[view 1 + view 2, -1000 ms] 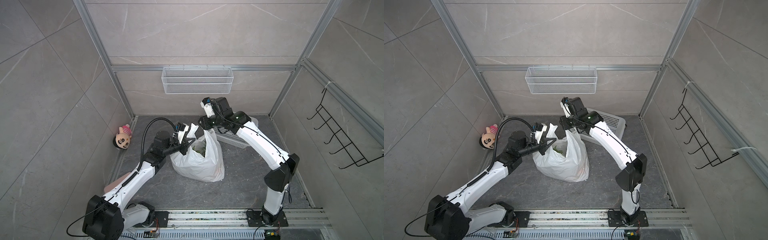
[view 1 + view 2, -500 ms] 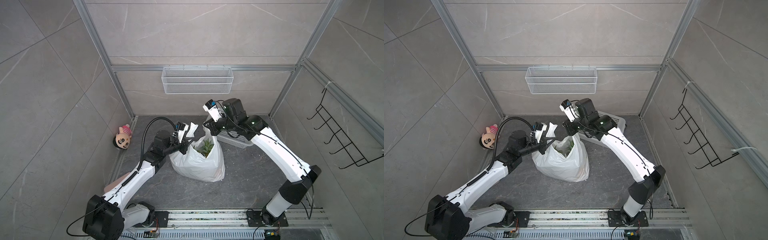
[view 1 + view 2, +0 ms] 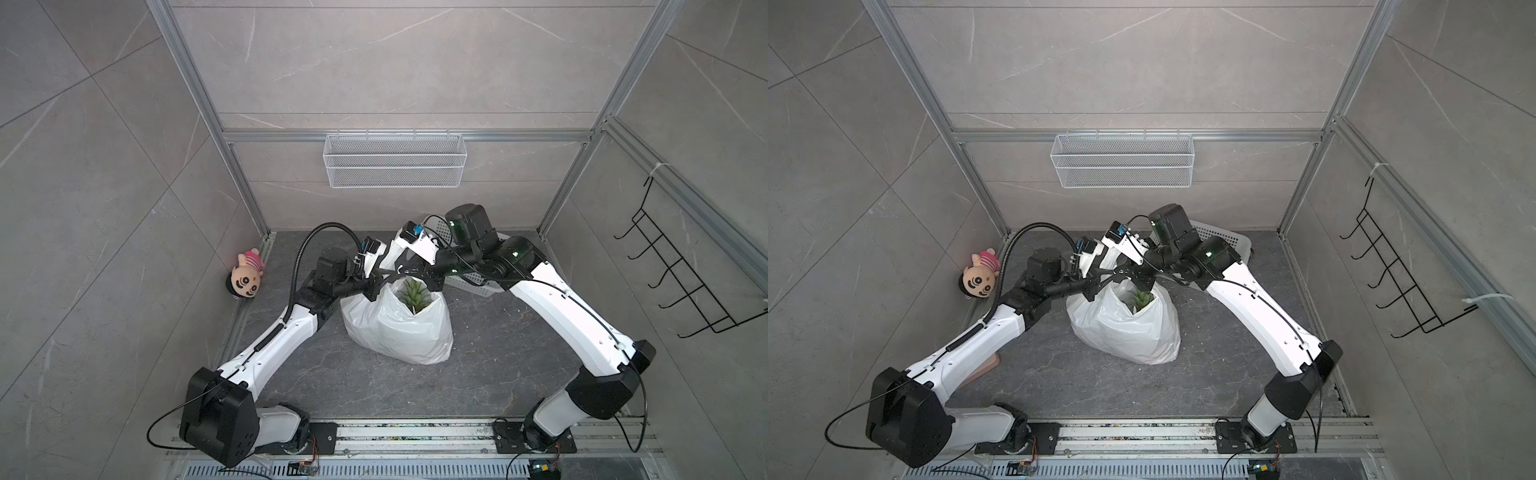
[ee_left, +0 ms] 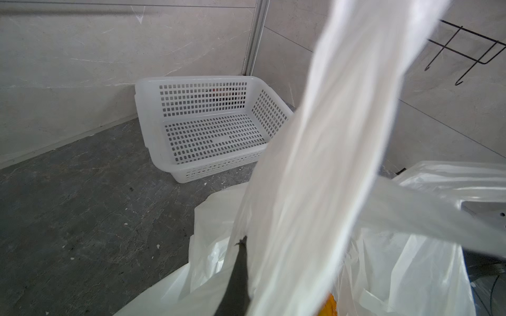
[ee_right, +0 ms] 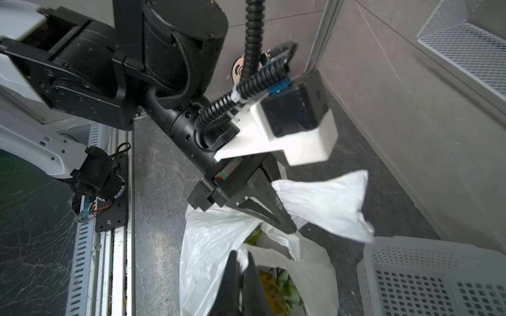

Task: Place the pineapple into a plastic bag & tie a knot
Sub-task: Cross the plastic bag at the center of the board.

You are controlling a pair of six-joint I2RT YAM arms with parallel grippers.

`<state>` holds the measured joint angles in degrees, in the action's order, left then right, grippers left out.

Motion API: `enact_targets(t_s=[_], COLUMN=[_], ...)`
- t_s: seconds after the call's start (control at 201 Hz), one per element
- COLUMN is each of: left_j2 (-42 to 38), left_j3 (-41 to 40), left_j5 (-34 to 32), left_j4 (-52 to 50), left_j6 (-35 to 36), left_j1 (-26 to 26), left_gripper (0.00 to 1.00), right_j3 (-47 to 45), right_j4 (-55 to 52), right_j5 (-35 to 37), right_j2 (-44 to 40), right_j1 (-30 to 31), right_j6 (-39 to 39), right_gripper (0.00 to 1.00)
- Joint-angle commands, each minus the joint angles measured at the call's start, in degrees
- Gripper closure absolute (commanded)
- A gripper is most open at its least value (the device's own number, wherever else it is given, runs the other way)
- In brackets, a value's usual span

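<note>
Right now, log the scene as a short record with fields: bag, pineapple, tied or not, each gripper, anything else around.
plastic bag: stands on the floor, mouth open
pineapple: inside the bag, green crown showing at the mouth
tied: not yet
left gripper: shut on a handle strip of the bag
right gripper: shut on the bag's plastic at the mouth
white basket: on the floor behind the bag, by the back wall
plush toy: at the foot of the side wall
</note>
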<state>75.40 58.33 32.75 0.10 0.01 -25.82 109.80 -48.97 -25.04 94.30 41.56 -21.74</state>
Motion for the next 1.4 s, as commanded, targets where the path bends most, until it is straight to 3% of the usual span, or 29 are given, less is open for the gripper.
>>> enact_targets(t_s=[0.0, 0.438, 0.632, 0.866, 1.001, 1.155, 1.399], left_j2=[-0.3, -3.1, -3.6, -4.5, -5.0, -6.4, -5.4], left_j3=[2.4, -0.5, -0.9, 0.1, 0.5, 0.0, 0.2], left_j5=[5.1, 10.4, 11.9, 12.0, 12.3, 17.4, 18.2], left_j4=[-2.2, 1.7, 2.5, 1.0, -1.3, -0.6, 3.0], left_j6=[3.7, 4.2, 4.0, 4.4, 6.4, 8.6, 6.2], left_j1=[0.2, 0.4, 1.4, 3.5, 3.7, 3.7, 3.7], left_gripper=[1.00, 1.00, 0.82, 0.69, 0.67, 0.64, 0.62], right_j3=[4.3, 4.2, 4.3, 3.1, 3.2, 5.0, 5.3], right_j4=[-0.8, 6.2, 4.8, 3.4, 3.7, 3.5, 4.3], right_j5=[1.6, 6.7, 3.4, -0.3, 0.2, 0.5, -1.6], right_j2=[3.6, 6.3, 6.4, 5.2, 5.2, 6.9, 7.5], right_j1=[1.8, 2.4, 2.4, 2.4, 2.4, 2.4, 2.6], right_j6=[-2.4, 1.0, -0.1, -1.6, -1.3, -0.2, 0.8], right_gripper=[1.00, 1.00, 1.00, 1.00, 1.00, 1.00, 1.00])
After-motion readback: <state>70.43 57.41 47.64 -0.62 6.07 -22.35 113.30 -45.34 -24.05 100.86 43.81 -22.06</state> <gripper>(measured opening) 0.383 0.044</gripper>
